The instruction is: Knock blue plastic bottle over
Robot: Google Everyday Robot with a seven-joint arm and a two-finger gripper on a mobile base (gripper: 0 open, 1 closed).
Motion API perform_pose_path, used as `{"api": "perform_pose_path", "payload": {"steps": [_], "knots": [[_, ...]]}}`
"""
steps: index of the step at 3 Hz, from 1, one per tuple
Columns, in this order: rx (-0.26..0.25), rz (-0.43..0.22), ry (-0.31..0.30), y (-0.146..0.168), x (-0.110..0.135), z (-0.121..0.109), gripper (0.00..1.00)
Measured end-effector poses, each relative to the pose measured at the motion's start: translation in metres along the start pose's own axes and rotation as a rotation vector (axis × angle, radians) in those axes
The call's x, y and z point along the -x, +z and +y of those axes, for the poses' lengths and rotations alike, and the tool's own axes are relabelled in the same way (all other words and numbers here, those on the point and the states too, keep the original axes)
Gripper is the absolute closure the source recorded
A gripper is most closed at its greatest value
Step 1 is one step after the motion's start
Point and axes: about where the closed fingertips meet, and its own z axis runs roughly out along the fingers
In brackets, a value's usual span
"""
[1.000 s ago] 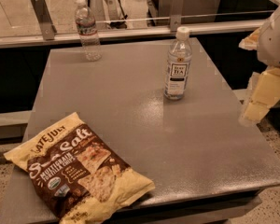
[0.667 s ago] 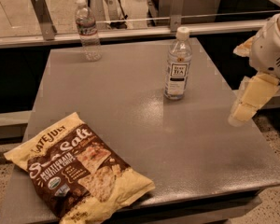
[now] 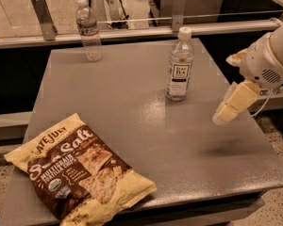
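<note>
The blue plastic bottle (image 3: 179, 65) is seen standing upright on the grey desk (image 3: 132, 102), right of centre and toward the back edge. Its white cap is on, and a dark square logo is shown on its label. To its right, the tool (image 3: 225, 115) is held above the desk's right side, tilted down toward the left and apart from the bottle. It is spread open. The arm behind it is cut off by the right edge. A slimmer water bottle (image 3: 88, 30) is placed upright at the back left corner. A chip bag (image 3: 80, 173) is laid flat at the front left.
</note>
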Motion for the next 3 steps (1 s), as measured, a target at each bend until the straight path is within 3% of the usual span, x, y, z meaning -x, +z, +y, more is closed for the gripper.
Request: {"api": "perform_pose_path", "payload": {"steps": [3], "knots": [[-0.033, -0.254, 0.064, 0.039, 0.02, -0.035, 0.0]]}}
